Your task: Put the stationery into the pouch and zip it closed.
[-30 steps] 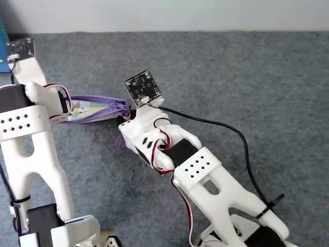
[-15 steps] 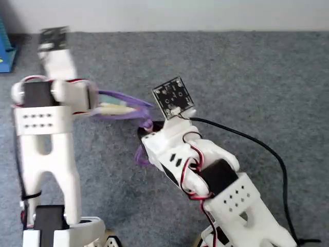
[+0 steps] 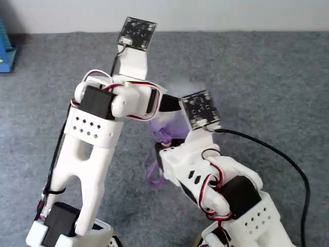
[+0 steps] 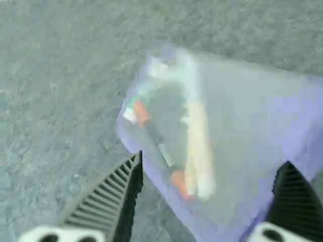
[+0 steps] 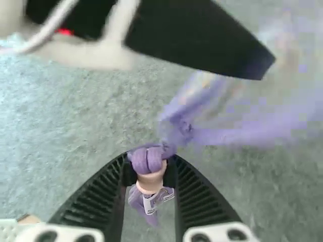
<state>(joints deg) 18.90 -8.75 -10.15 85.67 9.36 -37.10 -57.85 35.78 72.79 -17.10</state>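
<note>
The translucent purple pouch [image 4: 222,151] holds several pens and markers [image 4: 197,146] and is blurred. It sits beyond and between the wide-apart fingers of my left gripper [image 4: 212,161], which looks open. In the high view the pouch [image 3: 172,123] hangs between the two arms, partly hidden by the left gripper [image 3: 165,103] and the right arm's camera board. My right gripper [image 5: 150,162] is shut on the knotted purple zip pull [image 5: 148,160]. A loose purple strap [image 3: 153,175] trails below it.
Grey carpet [image 3: 267,67] covers the table, with open room to the right and far left. A blue object [image 3: 4,51] sits at the left edge. The right arm's black cable [image 3: 267,149] loops over the carpet. A pale wall runs along the back.
The left arm has swung right and forward, close to the right arm. The pouch went right with it. The right gripper shifted right, still shut on the zip pull.
</note>
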